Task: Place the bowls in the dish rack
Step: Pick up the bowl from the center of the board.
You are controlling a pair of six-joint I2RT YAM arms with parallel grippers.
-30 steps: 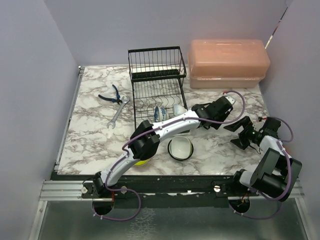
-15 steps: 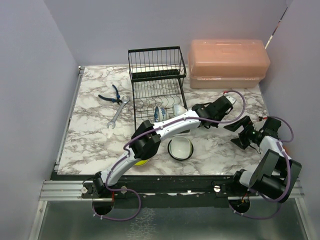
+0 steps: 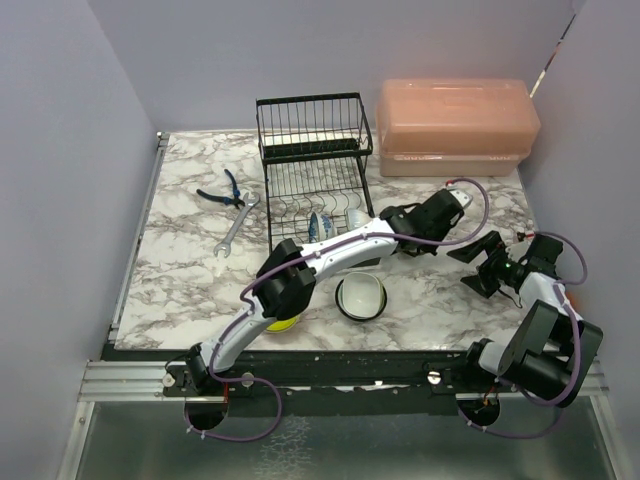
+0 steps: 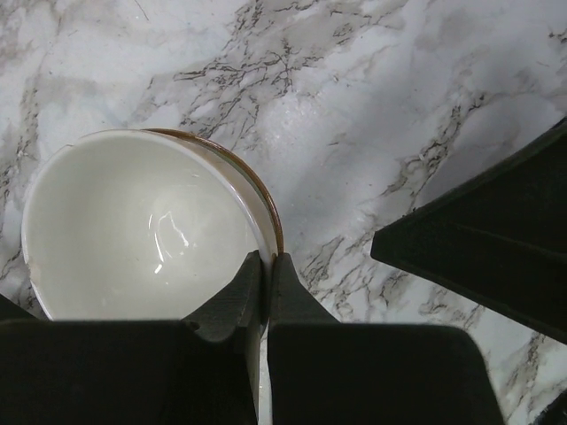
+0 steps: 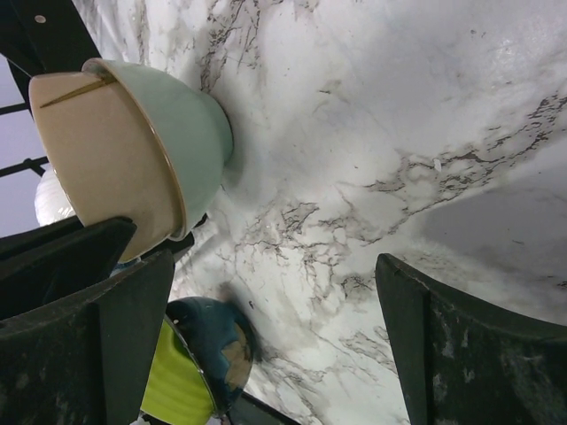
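- Two hands: left hand (image 4: 267, 267) clamped on rim of cream-glazed, pale-green-sided round bowl (image 4: 133, 221), which is tilted on white marble bench (image 4: 372, 106).
- Right hand (image 5: 275, 292) gapes wide, empty.
- Black wire dish rack (image 3: 312, 150) near; lilac walls (image 3: 200, 60).

Top camera: high, from near edge, looking down on whole table (image 3: 180, 280). Wrist cameras: close above marble, sharing cream bowl (image 4: 133, 230).

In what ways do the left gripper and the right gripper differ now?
The left gripper is shut on the rim of a pale bowl; the right gripper is open and empty. The left gripper is far from its base, across the table; the right gripper is nearer its own base. Both have black fingers.
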